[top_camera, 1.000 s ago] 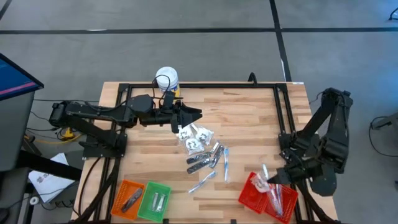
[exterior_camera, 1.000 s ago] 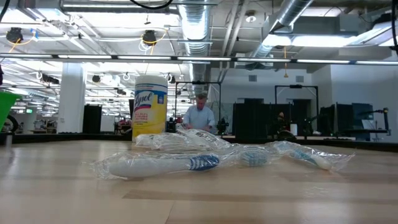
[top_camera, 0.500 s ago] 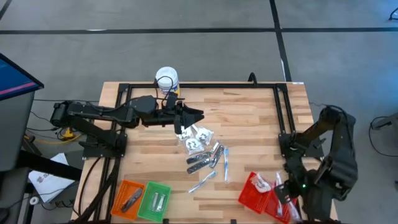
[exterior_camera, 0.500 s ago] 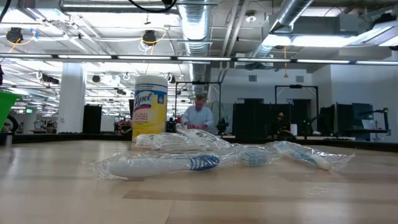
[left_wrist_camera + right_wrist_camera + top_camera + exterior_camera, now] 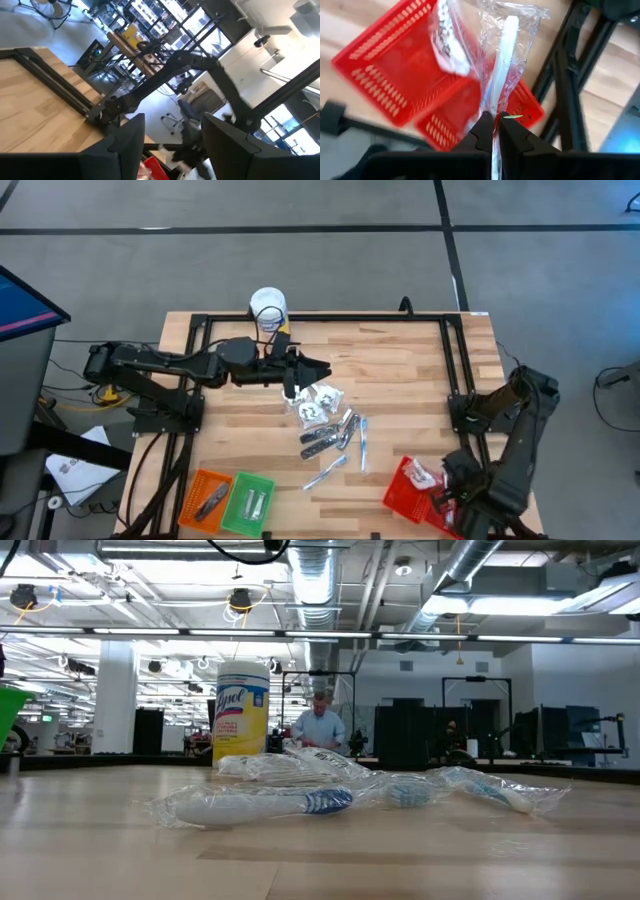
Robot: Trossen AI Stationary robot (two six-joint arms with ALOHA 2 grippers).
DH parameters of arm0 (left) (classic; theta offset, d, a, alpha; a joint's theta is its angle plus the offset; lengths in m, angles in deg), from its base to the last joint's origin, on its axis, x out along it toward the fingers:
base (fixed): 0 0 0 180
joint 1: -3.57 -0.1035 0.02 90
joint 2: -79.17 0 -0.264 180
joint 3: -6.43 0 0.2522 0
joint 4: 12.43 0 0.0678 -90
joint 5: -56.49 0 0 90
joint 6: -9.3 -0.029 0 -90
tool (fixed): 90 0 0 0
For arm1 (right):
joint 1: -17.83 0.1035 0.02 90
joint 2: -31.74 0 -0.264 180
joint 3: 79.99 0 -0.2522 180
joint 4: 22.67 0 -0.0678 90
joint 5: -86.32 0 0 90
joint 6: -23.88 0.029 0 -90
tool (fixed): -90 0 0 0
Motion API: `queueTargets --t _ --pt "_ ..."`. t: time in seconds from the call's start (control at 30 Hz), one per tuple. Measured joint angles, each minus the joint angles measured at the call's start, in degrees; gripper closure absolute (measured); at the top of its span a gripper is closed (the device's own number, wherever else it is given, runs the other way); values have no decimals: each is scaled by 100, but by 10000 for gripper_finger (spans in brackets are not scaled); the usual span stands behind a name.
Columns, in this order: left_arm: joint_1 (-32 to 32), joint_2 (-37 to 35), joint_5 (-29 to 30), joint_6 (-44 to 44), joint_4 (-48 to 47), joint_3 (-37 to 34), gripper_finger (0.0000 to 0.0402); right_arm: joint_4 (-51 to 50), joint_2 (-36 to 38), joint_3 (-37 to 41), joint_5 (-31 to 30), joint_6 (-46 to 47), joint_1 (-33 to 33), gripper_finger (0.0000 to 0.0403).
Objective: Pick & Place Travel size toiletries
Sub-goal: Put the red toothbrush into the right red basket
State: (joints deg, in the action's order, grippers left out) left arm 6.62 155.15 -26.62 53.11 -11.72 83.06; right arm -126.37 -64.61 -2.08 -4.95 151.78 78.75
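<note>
Right arm lower now, fingers (image 5: 492, 131) pinching wrapped toothbrush (image 5: 502, 65) over red basket (image 5: 395, 75).

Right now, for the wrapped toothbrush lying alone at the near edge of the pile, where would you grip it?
Grip the wrapped toothbrush mid-handle, coming straight down, jaws across its length. It lies flat and diagonal, apart from the pile, with bare table on both sides.

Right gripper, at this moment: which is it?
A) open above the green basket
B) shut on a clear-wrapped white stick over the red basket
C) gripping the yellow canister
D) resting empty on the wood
B: in the right wrist view the right gripper pinches the clear-wrapped white stick, with the red basket right behind it.
</note>
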Motion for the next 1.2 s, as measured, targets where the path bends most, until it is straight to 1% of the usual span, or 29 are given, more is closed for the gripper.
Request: queueTargets --t 0.13,0.3,0.73,1.03,1.2 --pt "5 -5 -17 17 3 0 215 -24 -163 194 -20 -6 -144 397" --pt "88 -5 -22 17 5 0 215 -10 -473 245 -3 -15 -148 397" --pt "122 -5 -21 17 6 0 215 -4 -1536 226 458 10 -86 397" --pt "102 -7 -17 17 7 0 215 -8 -1646 226 467 59 -181 383" --pt "100 -7 1 7 7 0 215 150 -1646 226 448 61 -233 360"
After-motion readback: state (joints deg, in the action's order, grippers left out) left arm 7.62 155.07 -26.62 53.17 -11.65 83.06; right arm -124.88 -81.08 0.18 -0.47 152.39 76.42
